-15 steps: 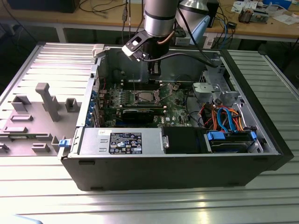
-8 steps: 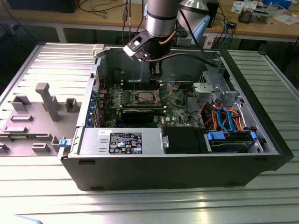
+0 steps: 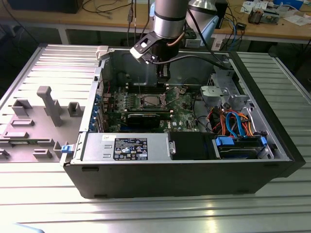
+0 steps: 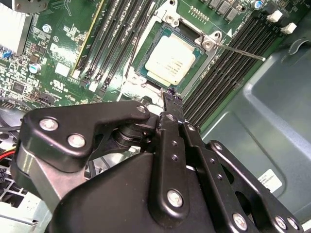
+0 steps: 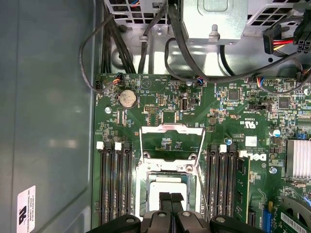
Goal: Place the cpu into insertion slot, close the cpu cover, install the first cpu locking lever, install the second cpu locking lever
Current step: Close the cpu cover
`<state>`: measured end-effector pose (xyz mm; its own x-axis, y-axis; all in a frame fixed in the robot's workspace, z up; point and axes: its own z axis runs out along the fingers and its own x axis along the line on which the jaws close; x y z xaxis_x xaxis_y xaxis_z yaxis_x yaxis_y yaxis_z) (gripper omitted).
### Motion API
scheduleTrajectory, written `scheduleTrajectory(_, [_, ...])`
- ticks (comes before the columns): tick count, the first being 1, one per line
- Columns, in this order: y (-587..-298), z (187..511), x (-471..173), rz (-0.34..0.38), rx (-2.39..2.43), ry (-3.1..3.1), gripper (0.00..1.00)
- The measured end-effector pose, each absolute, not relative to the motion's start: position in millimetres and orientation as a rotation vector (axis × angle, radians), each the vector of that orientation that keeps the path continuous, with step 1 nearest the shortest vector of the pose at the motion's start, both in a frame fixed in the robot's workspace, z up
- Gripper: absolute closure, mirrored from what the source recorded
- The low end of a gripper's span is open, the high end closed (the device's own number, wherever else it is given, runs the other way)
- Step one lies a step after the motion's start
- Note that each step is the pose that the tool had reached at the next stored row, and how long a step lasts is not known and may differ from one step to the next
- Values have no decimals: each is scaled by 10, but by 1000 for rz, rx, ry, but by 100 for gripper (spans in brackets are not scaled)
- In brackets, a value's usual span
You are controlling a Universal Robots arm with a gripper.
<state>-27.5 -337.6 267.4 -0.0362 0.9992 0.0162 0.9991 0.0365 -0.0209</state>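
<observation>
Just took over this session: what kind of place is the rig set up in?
Probably an electronics lab or workshop: the open computer case sits on a ribbed metal table, wooden workbenches behind carry cables, and a grey fixture tray lies at the exterior view's left.

Cpu (image 5: 167, 187) partly hidden behind fingertips (image 5: 165, 201) of gripper (image 5: 171, 197); gripper body cut off at first wrist view's edge.
</observation>
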Motion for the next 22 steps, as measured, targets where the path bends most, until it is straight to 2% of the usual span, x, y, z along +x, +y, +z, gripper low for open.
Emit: scheduleTrajectory(22, [-3375,2724,-283,0,-2165,-2246,89])
